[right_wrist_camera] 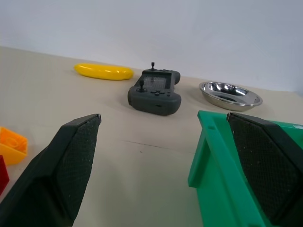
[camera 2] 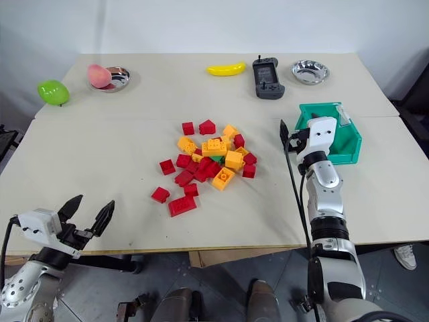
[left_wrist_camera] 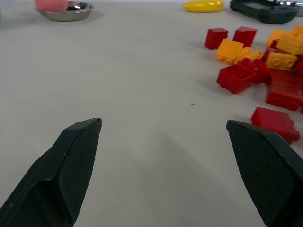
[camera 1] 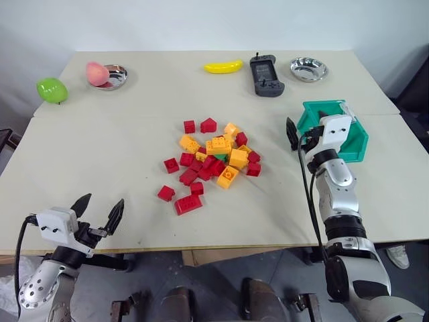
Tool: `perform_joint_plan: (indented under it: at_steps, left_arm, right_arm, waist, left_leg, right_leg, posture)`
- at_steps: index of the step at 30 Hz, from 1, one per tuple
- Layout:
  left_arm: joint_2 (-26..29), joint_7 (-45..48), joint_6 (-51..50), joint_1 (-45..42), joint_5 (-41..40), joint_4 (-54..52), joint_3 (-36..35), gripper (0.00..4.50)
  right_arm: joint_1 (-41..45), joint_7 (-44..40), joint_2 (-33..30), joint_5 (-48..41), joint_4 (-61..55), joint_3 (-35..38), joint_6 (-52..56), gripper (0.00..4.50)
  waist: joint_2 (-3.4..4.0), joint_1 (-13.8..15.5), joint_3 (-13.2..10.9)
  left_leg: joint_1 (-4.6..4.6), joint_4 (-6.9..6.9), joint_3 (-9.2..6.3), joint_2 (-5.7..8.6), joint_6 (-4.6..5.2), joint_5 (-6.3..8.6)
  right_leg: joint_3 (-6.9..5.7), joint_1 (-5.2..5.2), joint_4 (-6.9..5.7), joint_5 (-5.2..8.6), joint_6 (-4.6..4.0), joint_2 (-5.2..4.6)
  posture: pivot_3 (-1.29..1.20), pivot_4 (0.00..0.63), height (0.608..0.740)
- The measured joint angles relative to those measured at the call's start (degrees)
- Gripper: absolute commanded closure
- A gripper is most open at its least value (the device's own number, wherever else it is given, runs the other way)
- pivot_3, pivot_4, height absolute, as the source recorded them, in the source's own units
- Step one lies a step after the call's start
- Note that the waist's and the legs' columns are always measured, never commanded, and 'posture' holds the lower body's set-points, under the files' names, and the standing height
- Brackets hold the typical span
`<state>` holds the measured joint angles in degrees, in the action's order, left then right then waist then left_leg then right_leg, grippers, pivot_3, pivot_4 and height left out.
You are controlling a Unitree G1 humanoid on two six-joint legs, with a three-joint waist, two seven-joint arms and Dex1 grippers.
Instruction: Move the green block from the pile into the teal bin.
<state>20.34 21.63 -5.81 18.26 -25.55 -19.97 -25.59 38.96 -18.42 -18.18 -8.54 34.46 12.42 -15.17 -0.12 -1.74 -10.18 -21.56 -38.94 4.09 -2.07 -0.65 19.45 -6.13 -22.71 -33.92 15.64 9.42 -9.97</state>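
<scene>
- Our right gripper (right_wrist_camera: 163, 161) is hovering with its fingers spread wide and gripping nothing, one finger over the near rim of the teal bin (camera 2: 348, 144).
- Off to its left, the pile (camera 2: 211, 161) is lying on the table (camera 2: 100, 154), and we are seeing the green block (camera 2: 218, 159) peeking out among the red and yellow bricks there.
- Our left gripper (camera 1: 99, 211) is waiting at the near table edge, gaping wide and empty too.
</scene>
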Motion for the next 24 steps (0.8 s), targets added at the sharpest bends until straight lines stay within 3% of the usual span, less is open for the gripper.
perform_joint_plan:
  at_steps: [8, 13, 19, 22, 24]
  left_arm:
    - [3.01, 5.44, -0.57, -7.37, -1.60, 3.27, 1.97, 0.00]
    - [9.34, 14.33, -0.72, -15.87, -2.36, 7.68, 4.85, 0.00]
    - [17.57, 30.61, -3.06, -32.04, -3.99, 15.42, 11.68, 0.00]
    - [18.70, 36.18, -3.48, -35.10, -3.97, 21.05, 13.92, 0.00]
    - [18.70, 38.22, -2.93, -35.64, -3.32, 25.06, 14.43, 0.00]
  right_arm:
    - [-7.54, -11.13, -1.56, -5.38, -8.79, -1.43, 1.66, 0.02]
    - [-15.15, -21.70, -8.81, -12.40, -22.24, -1.63, 8.52, 0.02]
    - [-28.44, -34.92, -20.70, -21.55, -37.80, 0.43, 18.99, 0.02]
    - [-30.81, -38.69, -22.12, -23.57, -40.21, 0.38, 21.46, 0.62]
    - [-30.73, -40.01, -22.13, -23.68, -41.51, -1.51, 23.16, 1.34]
  waist:
    - [0.01, 0.29, -0.01]
    - [0.01, 0.40, -0.01]
    - [0.02, 1.49, -0.01]
    - [0.02, 0.82, -0.02]
    - [0.01, 0.39, -0.02]
  left_leg:
    - [-0.01, -0.03, -0.02, 0.01, 0.00, 0.00]
    - [0.00, 0.00, -0.02, 0.01, -0.01, 0.00]
    - [0.04, -0.01, 0.02, 0.01, -0.01, 0.01]
    - [0.13, 0.08, 0.05, -0.02, -0.04, 0.01]
    - [0.12, 0.08, 0.05, -0.05, -0.05, 0.00]
  right_leg:
    - [-0.02, 0.01, -0.01, 0.00, 0.00, 0.00]
    - [-0.03, 0.02, 0.03, 0.00, 0.00, 0.02]
    - [-0.03, 0.08, 0.08, -0.01, 0.02, 0.03]
    - [-0.01, 0.08, 0.07, 0.00, 0.01, 0.09]
    - [-0.01, 0.07, 0.07, 0.00, 0.01, 0.12]
  posture:
    - [0.00, 0.150, 0.740]
    - [0.00, 0.150, 0.740]
    - [0.00, 0.150, 0.740]
    - [0.00, 0.150, 0.740]
    - [0.00, 0.150, 0.740]
